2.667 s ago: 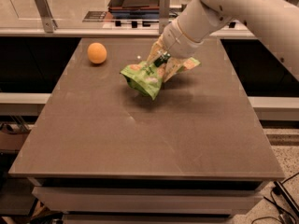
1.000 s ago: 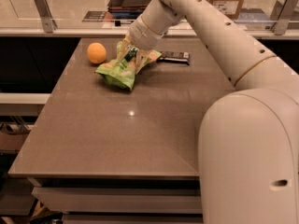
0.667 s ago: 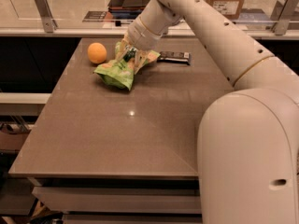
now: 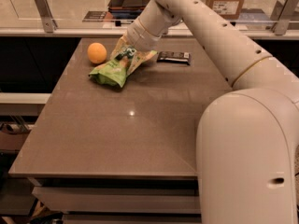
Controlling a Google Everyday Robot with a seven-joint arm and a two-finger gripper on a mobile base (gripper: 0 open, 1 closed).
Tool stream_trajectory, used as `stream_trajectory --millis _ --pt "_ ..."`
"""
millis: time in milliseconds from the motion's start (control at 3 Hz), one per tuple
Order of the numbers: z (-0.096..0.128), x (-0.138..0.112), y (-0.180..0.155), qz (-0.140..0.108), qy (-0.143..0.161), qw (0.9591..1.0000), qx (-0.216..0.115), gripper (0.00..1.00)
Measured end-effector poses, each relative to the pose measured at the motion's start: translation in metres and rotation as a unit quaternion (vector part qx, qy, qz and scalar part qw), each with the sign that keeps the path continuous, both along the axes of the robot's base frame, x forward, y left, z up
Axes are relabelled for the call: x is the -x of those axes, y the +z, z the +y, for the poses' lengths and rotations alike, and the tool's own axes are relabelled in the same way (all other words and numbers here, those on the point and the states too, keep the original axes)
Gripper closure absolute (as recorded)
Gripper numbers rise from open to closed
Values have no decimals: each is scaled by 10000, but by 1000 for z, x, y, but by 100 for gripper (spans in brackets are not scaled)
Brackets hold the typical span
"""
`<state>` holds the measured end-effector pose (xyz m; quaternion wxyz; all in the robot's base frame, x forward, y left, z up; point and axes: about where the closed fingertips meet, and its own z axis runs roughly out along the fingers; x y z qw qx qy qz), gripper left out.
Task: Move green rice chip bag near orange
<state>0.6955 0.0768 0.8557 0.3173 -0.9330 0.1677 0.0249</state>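
Note:
The green rice chip bag (image 4: 113, 69) lies tilted on the brown table, its lower end touching the surface just right of the orange (image 4: 96, 52). The orange sits at the table's far left. My gripper (image 4: 127, 51) is at the bag's upper end, at the end of the white arm (image 4: 187, 13) reaching in from the right. The bag's top is partly hidden by the gripper.
A small flat black wrapped bar (image 4: 174, 57) lies on the table (image 4: 131, 129) right of the gripper. A counter with metal posts (image 4: 42, 6) runs behind the table. My large white arm body (image 4: 247, 157) fills the right foreground.
The bag and gripper have moved left from the table's middle toward the orange, then lowered slightly; the bag now rests beside the orange.

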Motion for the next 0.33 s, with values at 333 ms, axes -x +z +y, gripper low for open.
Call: stream_trajectory --millis 333 --pt "2 0 -3 17 15 10000 0 0"
